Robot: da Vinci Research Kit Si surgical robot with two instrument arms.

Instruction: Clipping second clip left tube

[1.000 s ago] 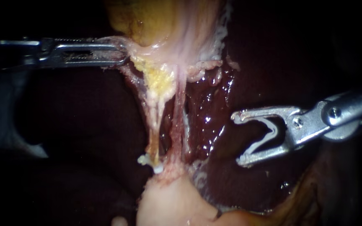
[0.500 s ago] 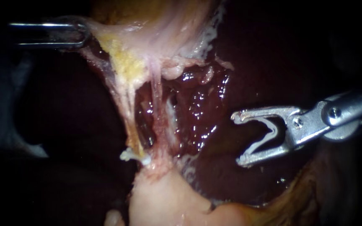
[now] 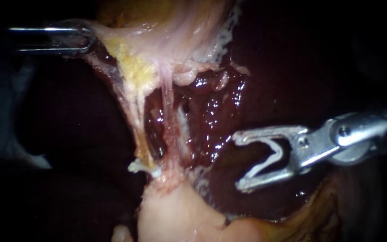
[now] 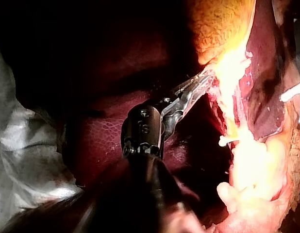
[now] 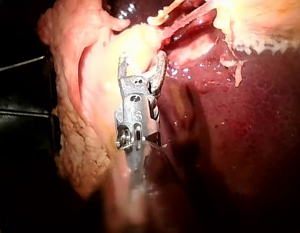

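1. White plastic rides in steel. The right instrument (image 3: 239,161) carries a loaded clip (image 3: 269,157). Its jaws stand wide apart yet pinch the V, one leg against each jaw.
2. Ahead of those jaw tips, across a strip of wet liver (image 3: 216,112), stands the left tube (image 3: 135,112), a yellowish strand not yet touched. The pinker right tube (image 3: 169,112) lies between it and the tips.
3. The left instrument (image 3: 88,39) has its jaws pressed together on a pale membrane (image 3: 106,40) under the gallbladder (image 3: 157,18). This draws both strands taut, away from the right jaws.
4. A seated clip (image 3: 143,169) already crosses the left tube at the end farthest from the left jaws.
5. Done well, the loaded clip would straddle the left tube alone, with the right tube out of the bite. It should sit square to the strand, just beside the seated clip on the side nearer the left jaws. Both tips should show beyond the tube before closing, with traction held steady.
6. Half a second earlier the right jaws stood farther back from the tubes, and they have since advanced. The left jaws and the tissue are unchanged. A second earlier the left jaws held closer in and the strands hung nearer together.
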